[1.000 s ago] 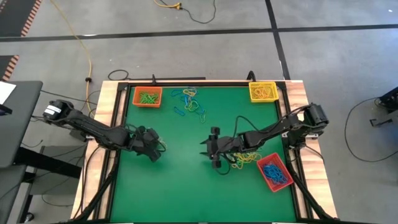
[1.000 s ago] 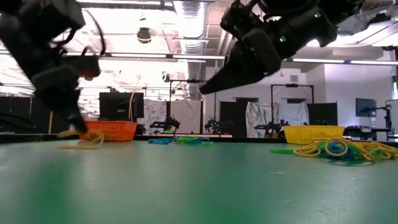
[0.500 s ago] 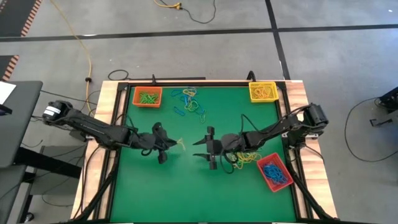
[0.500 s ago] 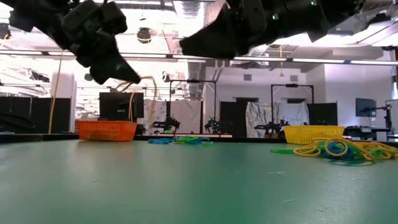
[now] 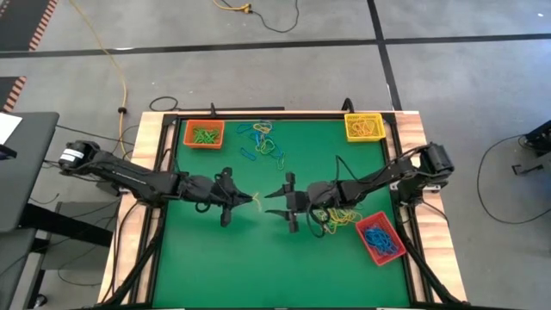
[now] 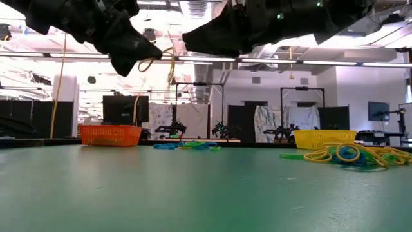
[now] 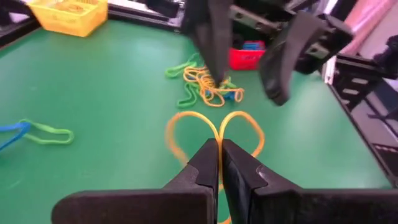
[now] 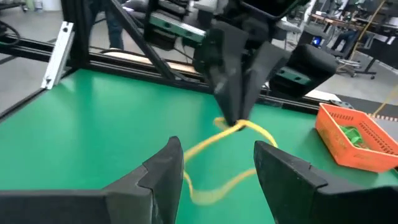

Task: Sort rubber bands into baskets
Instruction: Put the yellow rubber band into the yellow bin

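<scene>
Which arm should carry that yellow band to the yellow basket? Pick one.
Right. Its open claw already faces the band pinched in the left claw, and the yellow basket sits on the right arm's side.

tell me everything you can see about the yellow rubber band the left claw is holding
The yellow rubber band is a thin elastic loop, pinched in the shut left claw so that it bulges into two lobes on either side of the fingertips. It hangs in the air above the middle of the green table, touching no other band. The open right claw faces it close by, its fingers on either side of the band's trailing end, not yet touching it.
</scene>
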